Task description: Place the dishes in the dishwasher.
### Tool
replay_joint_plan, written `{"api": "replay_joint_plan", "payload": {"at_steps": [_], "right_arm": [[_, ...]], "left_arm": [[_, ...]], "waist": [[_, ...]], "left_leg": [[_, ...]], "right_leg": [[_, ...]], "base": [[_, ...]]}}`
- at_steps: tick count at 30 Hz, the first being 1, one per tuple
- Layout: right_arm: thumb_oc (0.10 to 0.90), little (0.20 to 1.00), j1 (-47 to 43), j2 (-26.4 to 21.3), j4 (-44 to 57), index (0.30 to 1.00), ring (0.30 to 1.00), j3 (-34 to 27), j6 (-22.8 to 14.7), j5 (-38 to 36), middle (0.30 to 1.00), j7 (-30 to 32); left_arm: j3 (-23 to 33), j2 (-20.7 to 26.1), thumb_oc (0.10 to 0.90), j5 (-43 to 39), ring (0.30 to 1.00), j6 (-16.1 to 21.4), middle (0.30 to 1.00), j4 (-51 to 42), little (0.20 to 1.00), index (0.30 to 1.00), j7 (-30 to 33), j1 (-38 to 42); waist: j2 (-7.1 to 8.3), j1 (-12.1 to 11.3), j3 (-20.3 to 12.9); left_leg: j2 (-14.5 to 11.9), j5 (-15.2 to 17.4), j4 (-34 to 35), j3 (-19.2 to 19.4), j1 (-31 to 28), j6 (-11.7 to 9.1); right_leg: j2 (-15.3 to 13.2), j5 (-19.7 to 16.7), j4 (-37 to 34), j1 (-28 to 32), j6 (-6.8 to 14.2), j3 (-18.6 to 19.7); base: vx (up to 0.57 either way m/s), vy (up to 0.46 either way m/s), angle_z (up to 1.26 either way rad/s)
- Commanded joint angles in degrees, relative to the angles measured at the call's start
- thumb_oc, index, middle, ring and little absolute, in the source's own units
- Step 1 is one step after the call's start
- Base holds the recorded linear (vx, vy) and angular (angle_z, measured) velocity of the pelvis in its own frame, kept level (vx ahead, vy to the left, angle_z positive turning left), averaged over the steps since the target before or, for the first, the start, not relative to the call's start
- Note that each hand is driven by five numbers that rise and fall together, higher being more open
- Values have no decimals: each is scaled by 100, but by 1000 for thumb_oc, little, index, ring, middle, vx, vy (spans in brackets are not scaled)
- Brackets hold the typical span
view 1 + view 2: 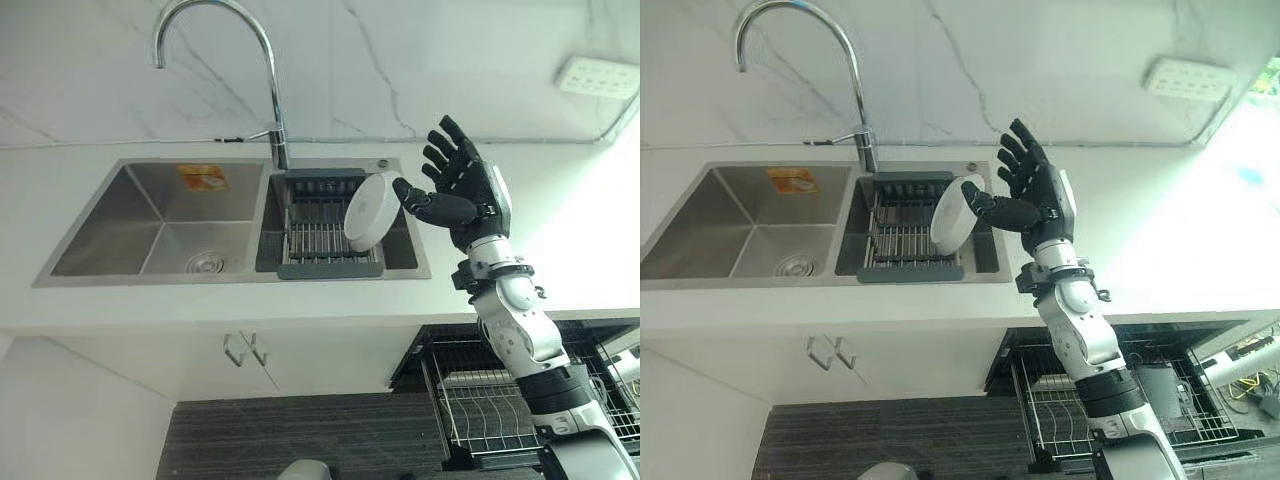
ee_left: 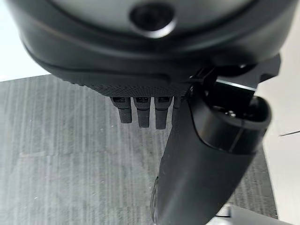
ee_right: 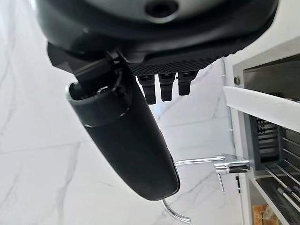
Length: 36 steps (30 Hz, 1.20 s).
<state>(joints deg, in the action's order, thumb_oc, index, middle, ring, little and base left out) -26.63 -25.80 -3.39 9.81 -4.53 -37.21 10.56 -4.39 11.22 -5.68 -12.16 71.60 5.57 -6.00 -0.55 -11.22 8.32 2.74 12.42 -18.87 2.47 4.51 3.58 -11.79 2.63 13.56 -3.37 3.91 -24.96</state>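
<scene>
Left eye view: we see the right hand [image 1: 462, 190] spread open just beside the white bowl [image 1: 371, 211], which stands on edge in the sink rack [image 1: 325, 243].
Right eye view: the dishwasher basket [image 1: 1080, 405] waits below the worktop [image 1: 1160, 240].
Left wrist view: our left hand [image 2: 187, 154] hangs relaxed, empty.
Right wrist view: we should close thumb [image 3: 126, 140] and fingers across the bowl's rim before lifting.

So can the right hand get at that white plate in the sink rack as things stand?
Probably yes. The right hand is open right beside the plate, which stands on edge in the rack, thumb toward its rim. Nothing lies between them that I can see.
</scene>
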Motion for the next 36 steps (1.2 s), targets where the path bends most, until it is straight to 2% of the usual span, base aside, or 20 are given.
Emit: {"api": "replay_joint_plan", "payload": {"at_steps": [1,8,18,25,36], "right_arm": [[800,900,-636,-189,14,900,900,-553,-724,103,900,314],[800,900,-1087,-570,-612,900,900,-711,-713,106,900,507],[800,900,-1683,-789,-1502,900,900,-595,-632,-228,900,427],[800,900,-1787,-642,-1779,900,900,-509,-410,-836,900,197],[800,900,-1829,-447,-2076,900,900,-480,-348,-952,900,272]], "left_arm": [[-148,407,800,210,900,-45,900,273,900,900,-25,-88],[-142,527,800,375,900,-33,900,286,900,900,-123,-80],[-271,667,800,407,900,-7,900,321,900,900,-241,-31],[-281,717,800,381,900,80,900,362,900,900,-410,-36],[-347,750,800,353,900,43,900,339,900,900,-466,-16]], "waist": [[134,-4,-205],[157,-164,-263],[145,-375,-298],[128,-450,-300],[102,-509,-291]], "left_leg": [[-208,212,168,174,165,-339],[-172,172,168,73,177,-368],[-115,100,168,-111,225,-426],[-104,74,168,-160,247,-439],[-95,45,168,-169,276,-421]], "right_leg": [[-149,904,362,309,446,161],[-169,912,362,400,436,26],[-176,940,362,453,415,-59],[-196,953,362,479,399,-120],[-248,926,362,500,407,-204]], "base": [[-6,-7,19],[-4,-13,17],[6,-7,7],[9,7,9],[25,10,9]]}}
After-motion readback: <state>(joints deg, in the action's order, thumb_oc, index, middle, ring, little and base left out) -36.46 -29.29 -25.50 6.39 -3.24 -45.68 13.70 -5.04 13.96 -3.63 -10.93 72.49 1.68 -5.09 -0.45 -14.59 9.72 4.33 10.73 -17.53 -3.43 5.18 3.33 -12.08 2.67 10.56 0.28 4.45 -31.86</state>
